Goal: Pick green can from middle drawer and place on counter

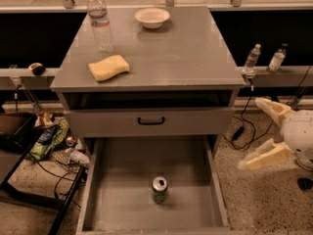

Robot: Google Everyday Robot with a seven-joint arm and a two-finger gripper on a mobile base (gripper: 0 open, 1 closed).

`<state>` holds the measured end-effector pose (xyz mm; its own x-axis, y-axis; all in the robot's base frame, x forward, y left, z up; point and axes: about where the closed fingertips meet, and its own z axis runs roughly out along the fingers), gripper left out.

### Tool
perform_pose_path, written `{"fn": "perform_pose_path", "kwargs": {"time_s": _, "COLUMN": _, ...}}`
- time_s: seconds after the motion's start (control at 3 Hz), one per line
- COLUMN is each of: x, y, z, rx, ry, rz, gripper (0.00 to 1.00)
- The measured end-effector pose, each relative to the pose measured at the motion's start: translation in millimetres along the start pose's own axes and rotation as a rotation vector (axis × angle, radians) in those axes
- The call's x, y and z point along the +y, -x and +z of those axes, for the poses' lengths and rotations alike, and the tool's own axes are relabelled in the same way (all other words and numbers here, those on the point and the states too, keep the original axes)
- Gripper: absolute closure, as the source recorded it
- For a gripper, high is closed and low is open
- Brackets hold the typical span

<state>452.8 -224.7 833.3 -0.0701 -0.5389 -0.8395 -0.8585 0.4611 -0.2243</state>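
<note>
The green can stands upright on the flat grey floor of the open middle drawer, near its front centre, silver top showing. The counter is the grey top of the cabinet above. My gripper is at the right edge of the view, beside the cabinet and right of the drawer, well apart from the can. Its two pale fingers are spread wide and hold nothing.
On the counter stand a clear water bottle, a yellow sponge and a white bowl. A closed drawer front with a black handle sits above the open drawer. Two small bottles stand on the right ledge. Clutter and cables lie at left.
</note>
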Motion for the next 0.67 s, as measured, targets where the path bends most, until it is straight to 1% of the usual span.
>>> {"fn": "perform_pose_path", "kwargs": {"time_s": 0.33, "x": 0.2, "y": -10.5, "z": 19.1, "rx": -0.021, "ry": -0.009, "rz": 0.003, "gripper": 0.0}}
{"fn": "perform_pose_path", "kwargs": {"time_s": 0.67, "x": 5.7, "y": -37.5, "z": 63.8, "rx": -0.095, "ry": -0.018, "rz": 0.016, "gripper": 0.0}}
